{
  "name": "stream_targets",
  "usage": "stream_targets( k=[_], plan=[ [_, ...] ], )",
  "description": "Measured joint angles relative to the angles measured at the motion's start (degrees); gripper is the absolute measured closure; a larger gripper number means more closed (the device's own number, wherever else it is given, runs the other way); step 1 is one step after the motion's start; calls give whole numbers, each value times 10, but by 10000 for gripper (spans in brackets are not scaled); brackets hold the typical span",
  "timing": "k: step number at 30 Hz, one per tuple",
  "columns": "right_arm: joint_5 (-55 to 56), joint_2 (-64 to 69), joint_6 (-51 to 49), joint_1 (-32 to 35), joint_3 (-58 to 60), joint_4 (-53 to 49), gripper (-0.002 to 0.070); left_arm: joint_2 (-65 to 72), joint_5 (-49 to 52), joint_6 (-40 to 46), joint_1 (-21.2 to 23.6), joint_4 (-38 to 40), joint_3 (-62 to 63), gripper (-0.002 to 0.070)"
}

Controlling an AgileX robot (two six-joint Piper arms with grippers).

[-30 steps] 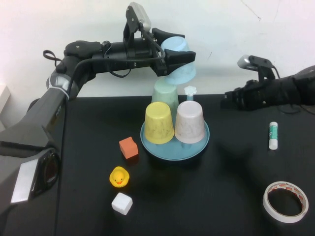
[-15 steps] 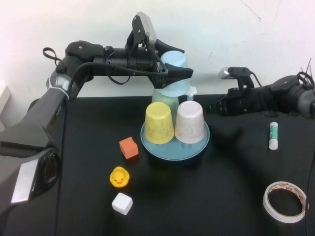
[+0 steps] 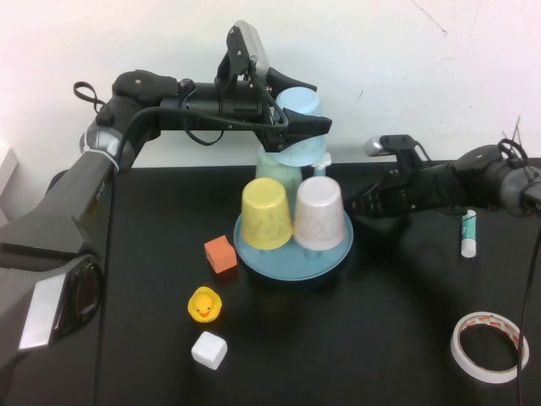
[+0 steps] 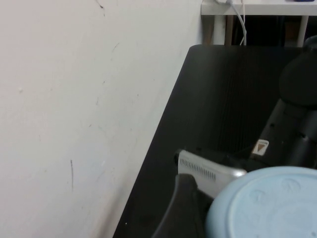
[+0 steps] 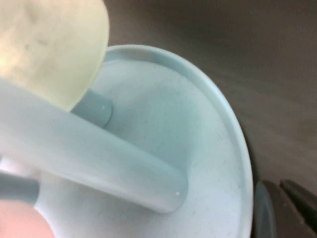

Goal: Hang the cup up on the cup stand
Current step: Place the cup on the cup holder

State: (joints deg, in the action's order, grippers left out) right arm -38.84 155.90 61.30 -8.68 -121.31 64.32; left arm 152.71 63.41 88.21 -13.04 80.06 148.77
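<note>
Cup [image 3: 298, 127] held inverted in closed left pincer [image 3: 306, 128] above cup stand [image 3: 292, 251]. Right pincer [image 3: 353, 205] seen touching stand rim; shut on nothing.

The left arm reaches across from the left at height, its forearm about level, and the left gripper [image 3: 306, 127] has its fingers [image 3: 311, 123] clamped on the cup [image 3: 297, 127], which sits upside down between them. The right arm stretches in low from the right, its wrist bent toward the middle of the desk. The right gripper [image 3: 353, 205] lies at the rim of the stand [image 3: 292, 264]; whether it touches the rim is unclear.
</note>
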Motion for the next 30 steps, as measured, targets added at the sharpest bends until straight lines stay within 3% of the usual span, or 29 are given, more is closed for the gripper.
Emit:
stream_targets(
  k=[13,21,30],
  plan=[
    [-75,2,-19,-41,-5,-28,678,0,3,0,-1,-6,0,125],
    [-83,-18,-51,-28,-1,-60,678,-23,57,0,-1,-72,0,125],
    [-83,-73,-92,-6,1,-118,678,-43,61,15,-1,-60,4,125]
  ],
)
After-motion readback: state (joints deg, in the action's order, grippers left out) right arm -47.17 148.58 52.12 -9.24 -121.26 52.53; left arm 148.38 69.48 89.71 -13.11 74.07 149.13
